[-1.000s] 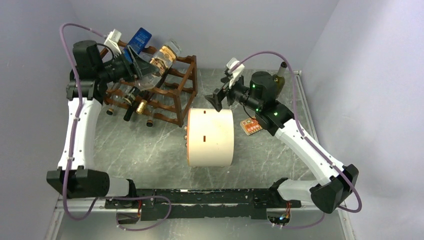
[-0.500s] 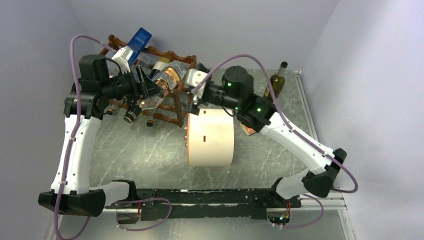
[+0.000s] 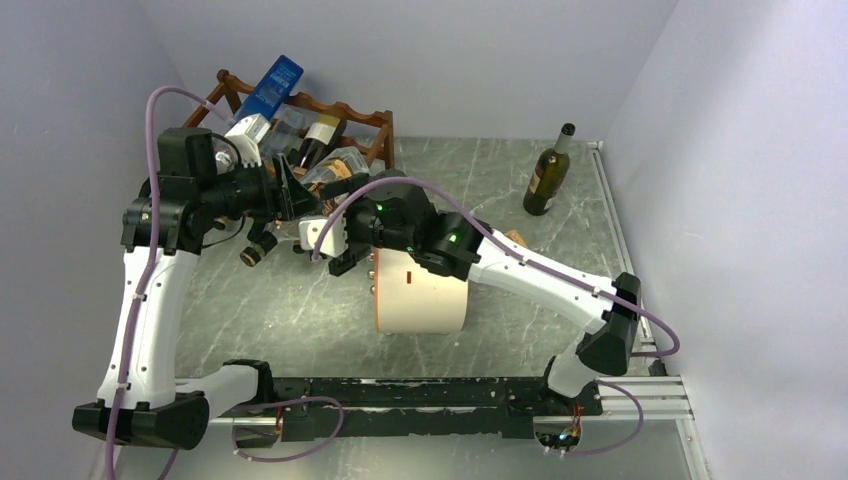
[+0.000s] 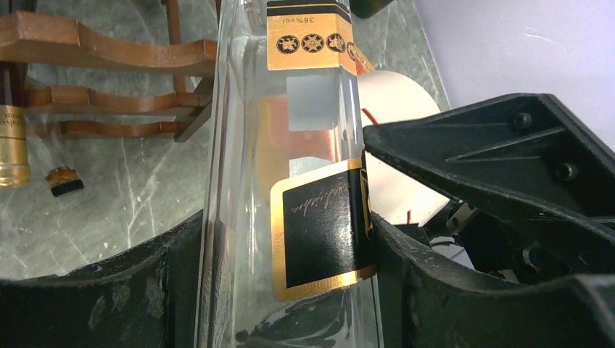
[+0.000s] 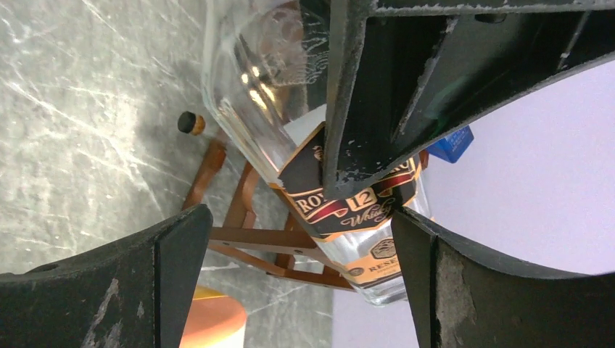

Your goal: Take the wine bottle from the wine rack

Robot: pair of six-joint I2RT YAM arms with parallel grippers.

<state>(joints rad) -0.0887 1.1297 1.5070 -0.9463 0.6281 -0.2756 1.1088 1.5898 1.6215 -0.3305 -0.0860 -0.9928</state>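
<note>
Your left gripper (image 4: 286, 217) is clamping the clear bottle (image 4: 290, 109) and is drawing it away from the wine rack (image 4: 109, 47), toward the cream cylinder (image 3: 420, 290). Your right gripper (image 5: 294, 217) is arriving from the right side, fingers spread wide beside the bottle, gripping nothing. Removal is nearing completion.

The top camera looks down from behind the arm bases on the whole counter (image 3: 280, 300). Both wrist cameras, very close, share the clear bottle (image 4: 290, 109) and wine rack (image 4: 109, 47), at upper left in the left view and below centre in the right.
</note>
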